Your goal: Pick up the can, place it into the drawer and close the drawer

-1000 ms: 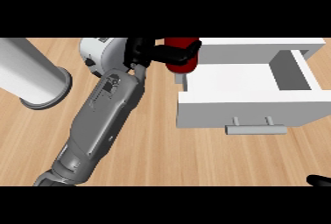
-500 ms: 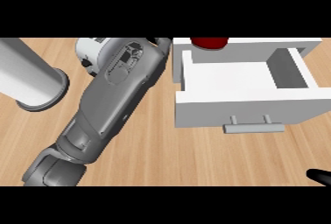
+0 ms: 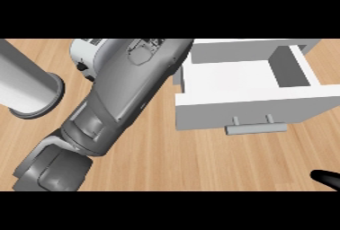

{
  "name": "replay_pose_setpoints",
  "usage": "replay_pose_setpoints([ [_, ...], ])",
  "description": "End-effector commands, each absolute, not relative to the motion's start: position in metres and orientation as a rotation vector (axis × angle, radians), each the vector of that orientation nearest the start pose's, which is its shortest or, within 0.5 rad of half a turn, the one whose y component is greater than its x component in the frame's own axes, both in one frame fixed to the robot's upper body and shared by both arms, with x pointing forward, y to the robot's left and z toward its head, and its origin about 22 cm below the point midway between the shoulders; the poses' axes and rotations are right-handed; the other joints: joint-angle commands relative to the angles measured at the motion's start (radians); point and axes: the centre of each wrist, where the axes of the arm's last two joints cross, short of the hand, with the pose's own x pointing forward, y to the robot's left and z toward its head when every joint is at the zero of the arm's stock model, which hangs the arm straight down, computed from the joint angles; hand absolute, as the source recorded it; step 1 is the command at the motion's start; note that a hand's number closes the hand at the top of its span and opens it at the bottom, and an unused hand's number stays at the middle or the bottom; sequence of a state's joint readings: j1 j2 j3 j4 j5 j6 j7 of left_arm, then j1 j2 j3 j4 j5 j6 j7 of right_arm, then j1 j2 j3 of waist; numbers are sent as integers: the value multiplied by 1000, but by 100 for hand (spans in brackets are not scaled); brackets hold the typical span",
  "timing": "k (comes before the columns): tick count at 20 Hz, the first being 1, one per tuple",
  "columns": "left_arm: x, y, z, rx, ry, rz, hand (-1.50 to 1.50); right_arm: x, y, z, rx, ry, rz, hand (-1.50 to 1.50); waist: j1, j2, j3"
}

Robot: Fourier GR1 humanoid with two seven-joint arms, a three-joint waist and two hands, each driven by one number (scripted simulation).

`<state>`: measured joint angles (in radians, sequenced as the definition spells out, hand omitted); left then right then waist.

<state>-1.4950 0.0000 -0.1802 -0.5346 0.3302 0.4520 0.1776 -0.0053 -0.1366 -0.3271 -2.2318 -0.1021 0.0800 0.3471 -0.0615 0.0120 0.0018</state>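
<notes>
The white drawer point(image 3: 252, 110) stands pulled open at the right, its handle point(image 3: 256, 128) facing me and its inside bare where I can see it. My left forearm point(image 3: 126, 90) runs from the lower left up to the top edge, just left of the drawer's near-left corner. Its hand lies beyond the top edge, out of sight. No can shows anywhere. Of my right hand point(image 3: 327, 179) only a black tip shows at the lower right edge.
A tall grey cylinder point(image 3: 23, 85) stands on the wooden counter at the left. A white round appliance point(image 3: 83, 53) sits behind the left forearm, mostly hidden by it.
The left arm has risen and pushed farther away. The red can it held near the drawer's back-left corner has gone out of view past the top edge, along with the hand.
</notes>
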Motion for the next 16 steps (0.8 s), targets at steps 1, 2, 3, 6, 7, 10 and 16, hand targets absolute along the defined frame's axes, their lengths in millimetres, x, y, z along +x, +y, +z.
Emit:
replay_pose_setpoints([
  [1,428,-17,252,-22,-1685,-225,150,180,-288,164,-242,-1907,-35,-150,-6,1,0],
  [2,429,-19,259,-16,-1681,-221,150,175,-295,164,-252,-1916,-51,-150,-8,1,0],
  [3,429,-17,243,9,-1673,-213,150,189,-297,164,-247,-1925,-2,-150,-23,5,1],
  [6,430,-22,259,31,-1680,-202,150,182,-299,174,-255,-1922,-17,-150,-22,5,1],
  [7,429,-24,260,54,-1701,-183,150,178,-286,170,-234,-1900,-14,-150,-30,7,1],
  [10,437,-13,241,96,-1688,-159,-150,178,-292,157,-236,-1889,-10,-150,-23,10,1],
  [16,437,-16,241,149,-1701,-93,-150,192,-284,179,-235,-1931,19,-150,-56,18,2],
])
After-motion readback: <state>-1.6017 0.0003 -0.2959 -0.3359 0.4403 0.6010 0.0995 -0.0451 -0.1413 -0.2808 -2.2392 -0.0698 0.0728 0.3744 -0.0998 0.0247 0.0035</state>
